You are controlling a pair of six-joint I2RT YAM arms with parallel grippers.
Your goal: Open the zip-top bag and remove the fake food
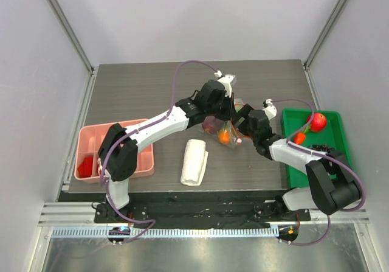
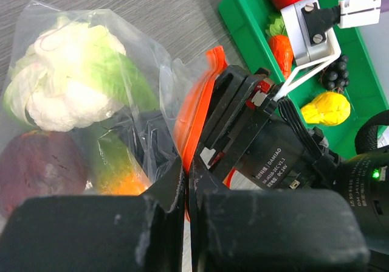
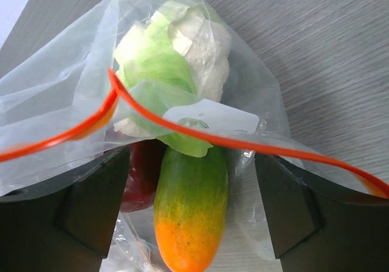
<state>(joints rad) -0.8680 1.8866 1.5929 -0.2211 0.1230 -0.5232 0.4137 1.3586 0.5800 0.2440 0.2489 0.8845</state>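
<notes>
The zip-top bag [image 1: 220,128] lies mid-table with its mouth open. It holds fake food: a white-green cauliflower [image 3: 182,53], a green-orange fruit [image 3: 191,211] and a dark red piece [image 3: 141,177]. My left gripper [image 2: 185,176] is shut on the bag's orange zip strip [image 2: 197,104]; in the top view the left gripper [image 1: 223,118] is over the bag. My right gripper [image 3: 191,205] is open, its fingers [image 3: 91,202] standing either side of the green-orange fruit without touching it. In the top view the right gripper [image 1: 241,126] is at the bag's right edge. The slider is not visible.
A green tray [image 1: 331,162] at the right holds a red apple [image 1: 318,122], an orange carrot [image 1: 299,138], dark grapes [image 1: 320,148] and a yellow piece [image 2: 328,108]. A folded white cloth [image 1: 194,161] lies in front. A pink compartment tray [image 1: 143,156] stands at the left.
</notes>
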